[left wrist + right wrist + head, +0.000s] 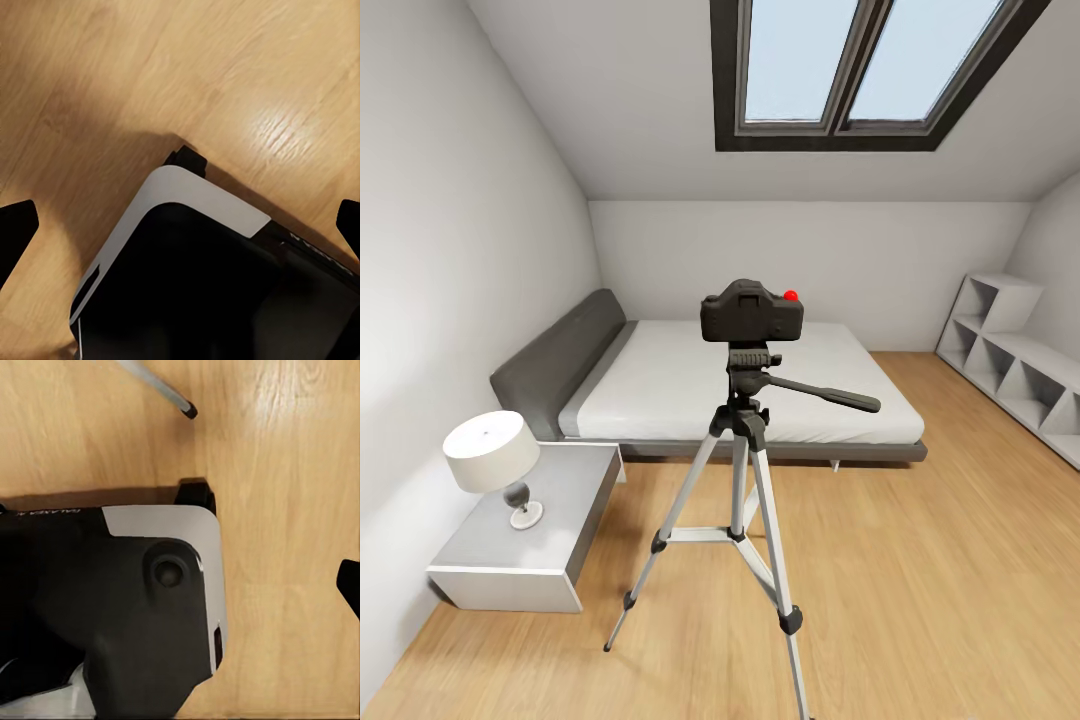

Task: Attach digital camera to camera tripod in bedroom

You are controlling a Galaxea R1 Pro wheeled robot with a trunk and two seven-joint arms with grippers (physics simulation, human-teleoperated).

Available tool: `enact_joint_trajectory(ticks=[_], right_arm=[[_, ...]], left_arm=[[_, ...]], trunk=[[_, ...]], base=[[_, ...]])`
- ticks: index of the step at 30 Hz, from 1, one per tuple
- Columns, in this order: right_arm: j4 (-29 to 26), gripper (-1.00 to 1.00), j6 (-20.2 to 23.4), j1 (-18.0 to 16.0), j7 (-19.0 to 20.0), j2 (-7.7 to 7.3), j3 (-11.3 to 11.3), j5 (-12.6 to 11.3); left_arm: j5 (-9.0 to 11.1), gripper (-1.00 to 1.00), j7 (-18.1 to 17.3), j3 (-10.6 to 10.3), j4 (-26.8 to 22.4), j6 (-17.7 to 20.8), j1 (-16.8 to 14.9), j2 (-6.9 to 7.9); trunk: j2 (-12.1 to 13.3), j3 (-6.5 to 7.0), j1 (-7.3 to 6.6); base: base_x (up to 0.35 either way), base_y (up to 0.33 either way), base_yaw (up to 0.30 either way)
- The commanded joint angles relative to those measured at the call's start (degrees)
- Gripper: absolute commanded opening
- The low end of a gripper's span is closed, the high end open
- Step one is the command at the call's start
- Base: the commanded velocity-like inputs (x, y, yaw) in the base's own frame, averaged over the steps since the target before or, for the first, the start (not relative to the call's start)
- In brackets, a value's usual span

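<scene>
One digital camera [751,311] sits on top of the head of one camera tripod [739,478], which stands on the light wood floor [920,590] of the bedroom in front of the bed [730,385]. The camera's single red button [791,296] shows at its upper right corner, and one long black pan handle [825,392] juts from the tripod head toward the right. Three silver legs spread below; one foot shows in the head view, and another leg runs off the bottom edge. Also in that view are one double skylight [870,65] with two panes, one grey headboard [555,360], one low grey bedside cabinet [525,535] carrying one white-shaded lamp [492,455], and a run of white cube shelves [1015,360] along the right wall. The wrist views look down at the floor and the robot's black-and-white base [202,270]. In the left wrist view the left end effector [180,225] has two dark fingertips [16,225] at opposite edges, spread wide with nothing between them. The right wrist view adds one tripod foot [189,411] on the floor beyond the base, and one dark fingertip [349,583] of the right end effector at the edge, so I cannot tell how far it is open.
</scene>
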Motion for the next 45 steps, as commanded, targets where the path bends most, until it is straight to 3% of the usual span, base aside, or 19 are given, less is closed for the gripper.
enact_joint_trajectory(ticks=[1,2,3,4,11,15,23,27,37,45], right_arm=[[0.89,1.0,0.11,-0.11,-1.51,0.1,-0.53,0.52],[1.21,1.0,0.03,-0.15,-2.42,0.16,-0.52,0.5],[2.36,1.0,-4.74,-0.17,-8.89,1.39,-0.51,0.42],[2.48,1.0,-9.23,2.08,-10.91,1.9,-0.51,0.32],[2.56,1.0,-10.12,3.27,-15.23,2.23,-0.51,0.29],[2.58,1.0,-10.08,3.42,-15.86,2.59,-0.51,0.29],[2.58,1.0,-10.4,6.12,-16.85,6.04,-0.51,0.35],[2.59,1.0,-10.43,7.01,-17.22,6.85,-0.51,0.37],[2.59,1.0,-10.78,7.51,-17.55,7.35,-0.51,0.38],[2.59,1.0,-10.88,7.54,-17.58,7.34,-0.51,0.38]], left_arm=[[-0.11,1.0,0.13,0.45,0.01,0.17,-0.02,0.0],[-0.11,1.0,0.13,0.45,0.01,0.17,-0.02,0.0],[-0.16,1.0,0.13,0.45,0.01,0.17,0.08,-0.02],[-0.21,1.0,0.13,0.45,0.01,0.17,0.1,-0.06],[-0.28,1.0,0.13,0.45,0.01,0.27,0.1,-0.16],[-0.29,1.0,0.13,0.45,0.01,0.32,0.1,-0.35],[-0.36,1.0,0.13,0.45,0.01,0.35,1.19,-1.09],[-0.37,1.0,0.13,0.45,0.01,0.44,1.44,-1.18],[-0.38,1.0,0.13,0.45,-0.02,0.3,1.73,-1.22],[-0.61,1.0,0.19,0.45,-0.22,-4.22,1.77,-0.6]], trunk=[[-0.06,-0.07,0.01],[-0.06,-0.07,0.01],[-0.06,-0.07,0.01],[-0.06,0.0,0.01],[-0.06,0.57,0.01],[-0.06,0.93,0.01],[-0.06,1.66,0.01],[-0.06,2.03,0.01],[-0.06,2.96,0.01],[-0.06,3.7,0.01]], base=[[0.0,0.0,0.0],[0.0,0.0,0.0],[0.0,0.0,0.0],[0.0,0.0,0.0],[0.0,0.0,0.0],[0.0,0.0,0.0],[0.0,0.0,0.0],[0.0,0.0,0.0],[0.0,0.0,0.0],[0.0,0.0,0.0]])
